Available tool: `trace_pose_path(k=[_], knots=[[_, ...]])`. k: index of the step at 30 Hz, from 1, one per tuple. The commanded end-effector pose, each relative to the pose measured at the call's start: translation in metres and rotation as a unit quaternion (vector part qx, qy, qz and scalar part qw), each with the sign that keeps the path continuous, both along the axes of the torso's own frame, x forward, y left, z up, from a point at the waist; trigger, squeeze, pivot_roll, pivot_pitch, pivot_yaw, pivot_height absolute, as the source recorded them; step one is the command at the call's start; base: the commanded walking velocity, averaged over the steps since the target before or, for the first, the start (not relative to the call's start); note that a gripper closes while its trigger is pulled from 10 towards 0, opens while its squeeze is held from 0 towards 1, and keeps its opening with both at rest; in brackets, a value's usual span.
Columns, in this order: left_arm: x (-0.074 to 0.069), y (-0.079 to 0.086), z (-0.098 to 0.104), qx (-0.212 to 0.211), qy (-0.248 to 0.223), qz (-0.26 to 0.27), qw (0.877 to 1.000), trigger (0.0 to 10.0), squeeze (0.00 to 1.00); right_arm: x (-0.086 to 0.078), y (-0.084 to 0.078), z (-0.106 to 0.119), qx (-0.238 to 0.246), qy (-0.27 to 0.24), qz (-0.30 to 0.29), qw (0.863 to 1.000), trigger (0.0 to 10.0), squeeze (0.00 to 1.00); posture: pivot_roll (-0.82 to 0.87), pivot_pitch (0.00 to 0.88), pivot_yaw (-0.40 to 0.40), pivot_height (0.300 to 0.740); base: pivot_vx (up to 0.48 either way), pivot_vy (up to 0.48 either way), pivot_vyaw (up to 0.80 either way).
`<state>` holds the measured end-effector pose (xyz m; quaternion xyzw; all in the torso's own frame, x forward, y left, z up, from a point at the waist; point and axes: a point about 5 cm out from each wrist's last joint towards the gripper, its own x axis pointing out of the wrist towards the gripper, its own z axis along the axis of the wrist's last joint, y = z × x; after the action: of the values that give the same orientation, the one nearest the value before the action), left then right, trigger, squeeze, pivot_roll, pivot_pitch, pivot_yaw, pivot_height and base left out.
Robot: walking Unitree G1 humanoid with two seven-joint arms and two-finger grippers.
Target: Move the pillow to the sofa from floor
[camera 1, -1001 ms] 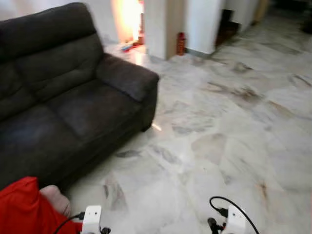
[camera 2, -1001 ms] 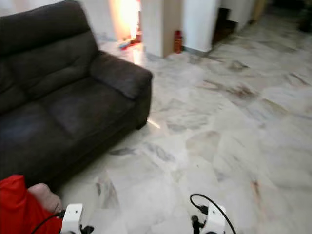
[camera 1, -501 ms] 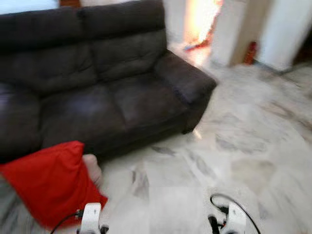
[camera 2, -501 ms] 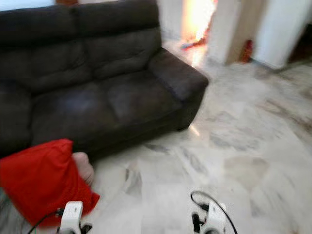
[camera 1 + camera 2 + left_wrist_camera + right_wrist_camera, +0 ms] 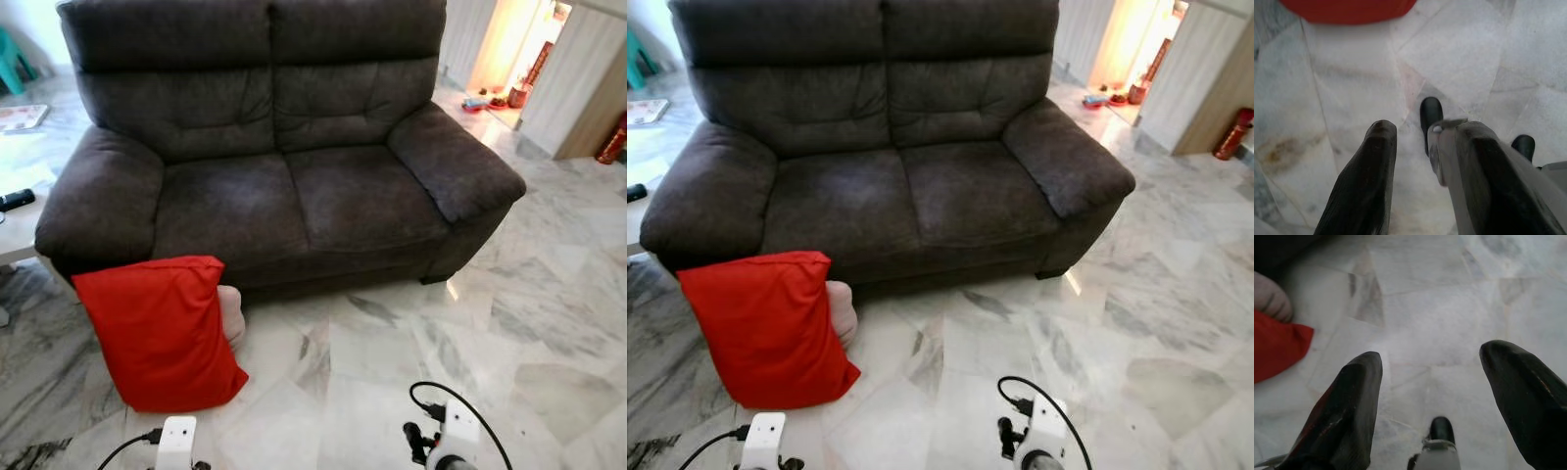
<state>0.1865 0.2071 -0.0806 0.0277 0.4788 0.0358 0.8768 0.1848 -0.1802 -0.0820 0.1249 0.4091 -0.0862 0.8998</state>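
Pillow [image 5: 157, 328]: red, upright on the marble floor [image 5: 549, 323], leaning at the sofa [image 5: 284, 186] front below its left armrest; something pale, possibly a second cushion, tucked behind.
Change: camera has swung to face the sofa squarely; approach looks done.
Left gripper [image 5: 1420, 161]: fingers apart, empty, above floor.
Right gripper [image 5: 1432, 396]: wide open, empty.

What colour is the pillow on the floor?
The pillow is bright red, clearest in the left eye view.

bare floor [image 5: 392, 362] ahead, sofa [image 5: 284, 166] seat unoccupied
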Motion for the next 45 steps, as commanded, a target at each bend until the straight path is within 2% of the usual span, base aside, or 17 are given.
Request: trace_pose_path(k=[1, 2, 3, 4, 21, 22, 23, 45], knots=[[0.0015, -0.0010, 0.0006, 0.007, -0.001, -0.011, 1.000, 10.0, 0.14, -0.0030, -0.0058, -0.0010, -0.004, 0.006, -0.009, 1.000, 10.0, 0.00, -0.08, 0.000, -0.046, 0.740, 0.000, 0.000, 0.00], [0.0015, -0.0010, 0.0006, 0.007, -0.002, -0.010, 1.000, 10.0, 0.75, -0.0031, -0.0057, -0.0010, -0.003, 0.006, -0.008, 1.000, 10.0, 0.00, -0.08, 0.000, -0.045, 0.740, 0.000, 0.000, 0.00], [0.0015, -0.0011, 0.0006, 0.006, -0.002, -0.010, 1.000, 10.0, 0.75, -0.0032, -0.0057, -0.0010, -0.003, 0.006, -0.008, 1.000, 10.0, 0.00, -0.07, 0.000, -0.046, 0.740, 0.000, 0.000, 0.00], [0.0014, -0.0012, 0.0005, 0.006, -0.002, -0.008, 1.000, 10.0, 1.00, -0.0035, -0.0058, -0.0012, -0.003, 0.007, -0.008, 1.000, 10.0, 0.00, -0.07, 0.000, -0.049, 0.740, 0.000, 0.000, 0.00], [0.0017, -0.0015, 0.0006, 0.002, -0.004, 0.002, 1.000, 10.0, 1.00, -0.0043, -0.0041, -0.0017, -0.002, 0.008, -0.001, 1.000, 10.0, 0.00, -0.07, 0.000, -0.056, 0.740, 0.000, 0.000, 0.00], [0.0018, -0.0010, 0.0007, 0.007, -0.004, 0.002, 1.000, 10.0, 0.40, -0.0043, -0.0039, -0.0017, -0.002, 0.008, -0.001, 1.000, 10.0, 0.00, -0.07, 0.000, -0.056, 0.740, 0.000, 0.000, 0.00], [0.0018, -0.0008, 0.0007, 0.009, -0.004, 0.003, 1.000, 10.0, 0.00, -0.0043, -0.0039, -0.0017, -0.002, 0.008, 0.000, 1.000, 10.0, 0.00, -0.07, 0.000, -0.056, 0.740, 0.000, 0.000, 0.00], [0.0004, -0.0008, -0.0001, -0.003, -0.003, 0.026, 1.000, 10.0, 0.00, -0.0031, -0.0035, -0.0007, -0.012, 0.001, 0.006, 1.000, 10.0, 0.00, -0.07, 0.000, -0.055, 0.740, 0.000, 0.000, 0.06]])
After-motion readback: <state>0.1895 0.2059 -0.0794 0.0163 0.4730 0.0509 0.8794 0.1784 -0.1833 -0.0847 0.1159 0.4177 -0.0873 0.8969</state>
